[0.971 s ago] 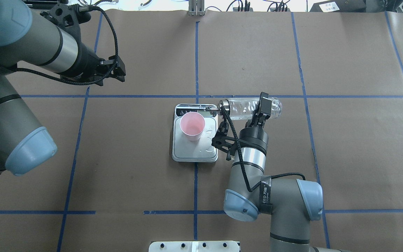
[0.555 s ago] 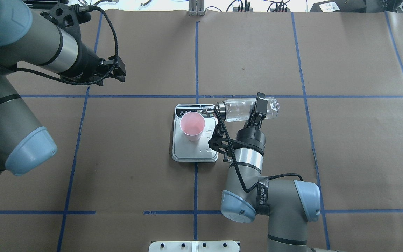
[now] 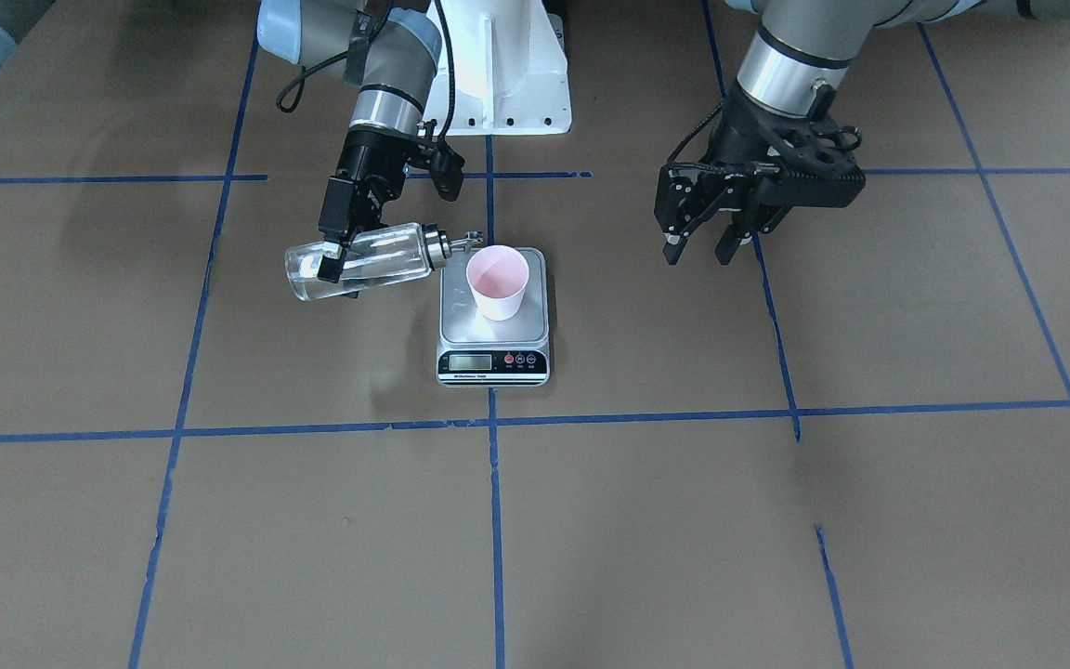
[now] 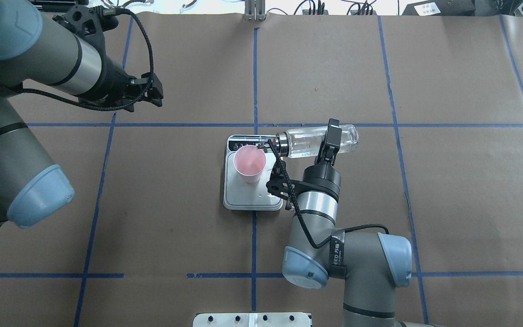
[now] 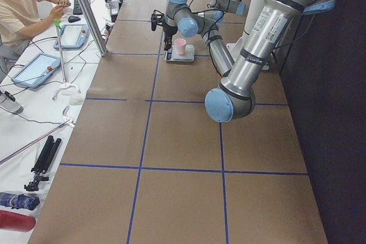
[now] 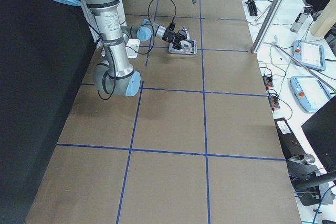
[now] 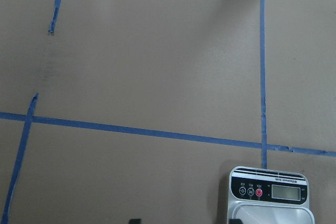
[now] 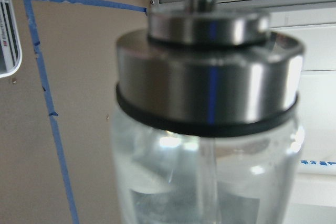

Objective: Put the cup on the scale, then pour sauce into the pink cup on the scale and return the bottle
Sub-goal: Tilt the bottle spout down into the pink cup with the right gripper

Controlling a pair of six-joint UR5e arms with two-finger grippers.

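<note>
right gripper pinching clear glass bottle near its base, bottle tipped almost flat, silver spout at rim of pink cup standing on scale. left gripper fingers spread, empty, well apart.

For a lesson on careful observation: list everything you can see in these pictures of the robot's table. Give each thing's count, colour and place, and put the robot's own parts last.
Cup: one, pale pink, upright on the scale's platform.
Scale: one, silver-grey with a black display strip, mid-table.
Bottle: one, clear glass with a silver collar and spout, held tilted, spout by the cup's rim.
Table: one, brown paper with blue tape lines.
Person: one, peach top, seated at the side bench.
Handheld screens: two, grey, on that bench.
Left gripper: one, black, open, above the table, apart from the scale.
Right gripper: one, black, shut on the bottle.
</note>
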